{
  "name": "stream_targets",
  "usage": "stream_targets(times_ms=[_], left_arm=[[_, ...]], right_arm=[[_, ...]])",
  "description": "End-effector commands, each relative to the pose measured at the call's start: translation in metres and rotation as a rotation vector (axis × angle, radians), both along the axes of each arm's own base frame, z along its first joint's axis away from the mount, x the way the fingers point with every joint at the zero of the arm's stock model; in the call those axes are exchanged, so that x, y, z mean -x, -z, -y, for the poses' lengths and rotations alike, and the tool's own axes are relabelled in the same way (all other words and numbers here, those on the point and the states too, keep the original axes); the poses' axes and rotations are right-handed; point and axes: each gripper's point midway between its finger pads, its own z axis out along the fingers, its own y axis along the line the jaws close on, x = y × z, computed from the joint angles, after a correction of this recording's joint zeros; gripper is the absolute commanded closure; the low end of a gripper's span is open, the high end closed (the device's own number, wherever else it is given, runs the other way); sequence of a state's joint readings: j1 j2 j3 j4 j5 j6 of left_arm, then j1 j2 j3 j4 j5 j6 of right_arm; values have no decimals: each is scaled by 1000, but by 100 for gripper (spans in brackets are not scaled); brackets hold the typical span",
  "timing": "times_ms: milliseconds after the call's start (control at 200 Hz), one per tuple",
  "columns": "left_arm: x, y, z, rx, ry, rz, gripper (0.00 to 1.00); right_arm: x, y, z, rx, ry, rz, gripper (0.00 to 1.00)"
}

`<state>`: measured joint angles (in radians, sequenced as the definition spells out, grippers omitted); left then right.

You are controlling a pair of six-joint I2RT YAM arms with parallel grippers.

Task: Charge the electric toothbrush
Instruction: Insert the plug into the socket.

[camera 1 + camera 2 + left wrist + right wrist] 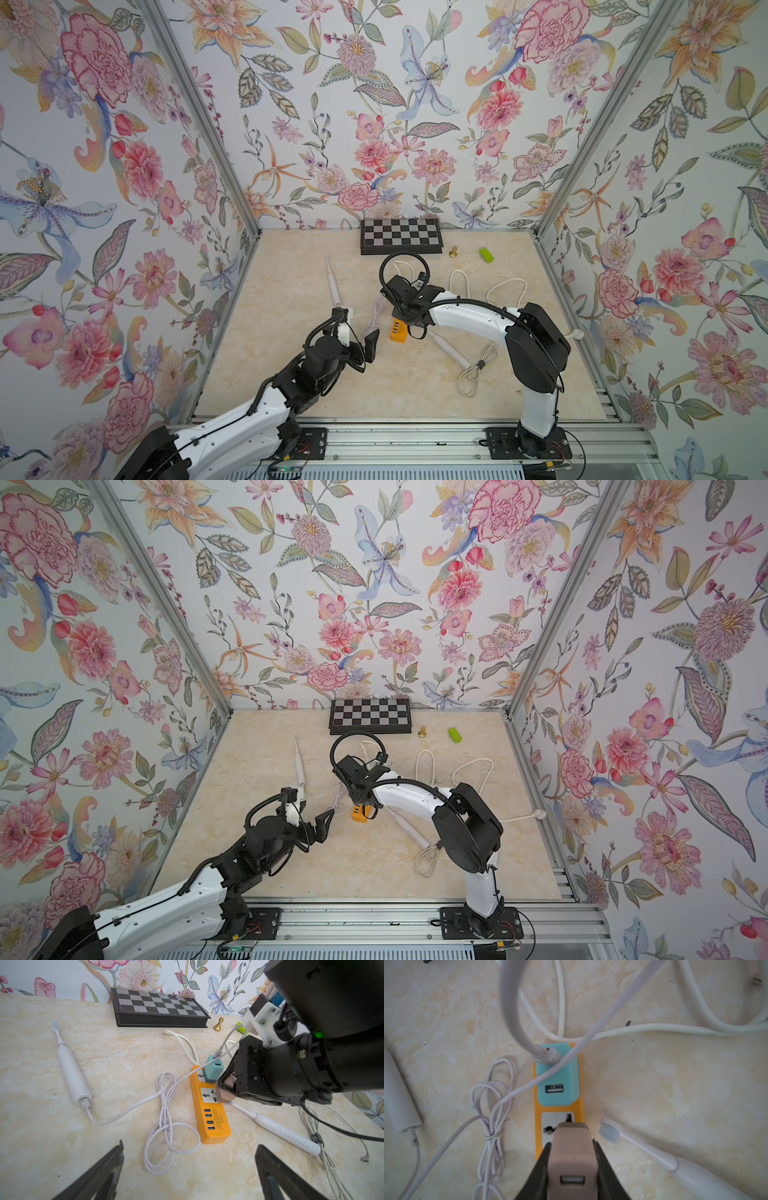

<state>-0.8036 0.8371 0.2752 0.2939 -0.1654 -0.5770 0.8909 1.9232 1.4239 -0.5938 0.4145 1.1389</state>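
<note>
Marbled bench carries the electric toothbrush flat, left of the orange strip, cable in its base: likely light, slick, rigid, best gripped mid-handle. Over that strip the right fingers clasp a pink adapter; the left fingers gape empty.

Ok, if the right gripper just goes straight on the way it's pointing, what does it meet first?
Probably the orange power strip: the right gripper, shut on the pink adapter, points at its free socket beside the teal adapter, so the adapter would touch first. The gap left is unclear.
</note>
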Motion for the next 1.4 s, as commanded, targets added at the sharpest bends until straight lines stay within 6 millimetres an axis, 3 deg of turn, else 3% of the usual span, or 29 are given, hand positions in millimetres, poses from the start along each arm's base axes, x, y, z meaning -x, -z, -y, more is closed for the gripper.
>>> stream_targets(times_ms=[0, 290, 470, 665, 836, 956, 1266, 1391], left_arm=[[-2, 1, -6, 14, -30, 1, 1], [-3, 3, -9, 15, -41, 0, 1], [-2, 5, -11, 24, -46, -2, 1], [-2, 5, -11, 43, -46, 0, 1], [-2, 5, -13, 44, -50, 6, 1], [-2, 7, -15, 43, -53, 5, 1], [-1, 11, -16, 60, -51, -3, 1], [0, 10, -16, 64, -48, -1, 1]], right_arm=[[1, 3, 7, 46, 40, -7, 88], [-2, 8, -7, 39, 17, -42, 89], [2, 5, -2, 85, 8, -79, 90], [5, 36, -5, 73, 10, -190, 91], [1, 47, -6, 121, -19, -216, 91], [8, 66, -7, 163, -44, -272, 91], [18, 92, -9, 244, -77, -326, 86], [15, 84, -11, 237, -81, -307, 72]])
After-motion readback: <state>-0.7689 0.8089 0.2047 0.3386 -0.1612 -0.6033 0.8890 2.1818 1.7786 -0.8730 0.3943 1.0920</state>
